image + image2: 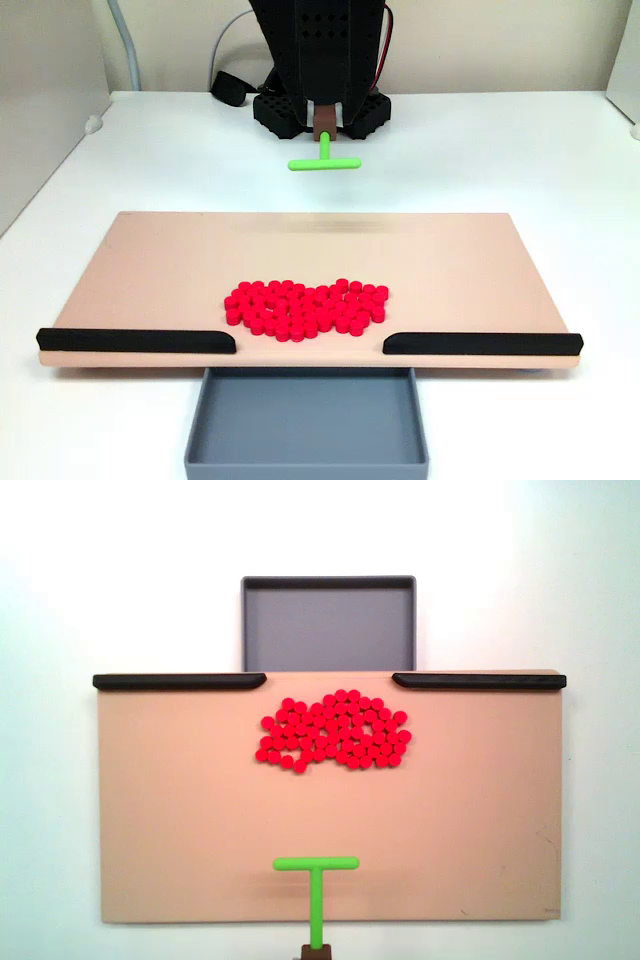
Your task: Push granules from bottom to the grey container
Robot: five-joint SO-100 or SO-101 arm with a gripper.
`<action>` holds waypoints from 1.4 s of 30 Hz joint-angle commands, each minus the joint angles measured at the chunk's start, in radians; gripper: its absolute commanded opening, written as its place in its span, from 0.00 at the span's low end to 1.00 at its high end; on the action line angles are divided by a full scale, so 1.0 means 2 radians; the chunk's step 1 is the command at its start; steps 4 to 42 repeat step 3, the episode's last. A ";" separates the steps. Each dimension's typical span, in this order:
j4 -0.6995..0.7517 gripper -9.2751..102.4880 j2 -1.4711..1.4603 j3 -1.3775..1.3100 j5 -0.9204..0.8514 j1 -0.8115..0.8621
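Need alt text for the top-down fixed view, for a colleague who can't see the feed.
A cluster of red granules lies on a tan board, just short of the gap between two black strips that opens onto an empty grey container. A green T-shaped stick reaches in from the bottom edge, well apart from the granules.

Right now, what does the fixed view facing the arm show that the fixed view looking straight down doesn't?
Only in a fixed view: the black arm base, a white cable and the wall behind. Only in another fixed view: the full stem of the green T-shaped stick, seen from above. Both share the red granules clustered on the tan board near the gap between the black strips, with the grey tray just past it.
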 commanded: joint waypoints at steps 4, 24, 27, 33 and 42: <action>-0.005 0.08 0.007 -0.012 0.005 0.002; -0.005 0.08 0.007 -0.012 0.005 0.002; -0.005 0.08 0.007 -0.012 0.005 0.002; -0.005 0.08 0.007 -0.012 0.005 0.002; -0.005 0.08 0.007 -0.012 0.005 0.002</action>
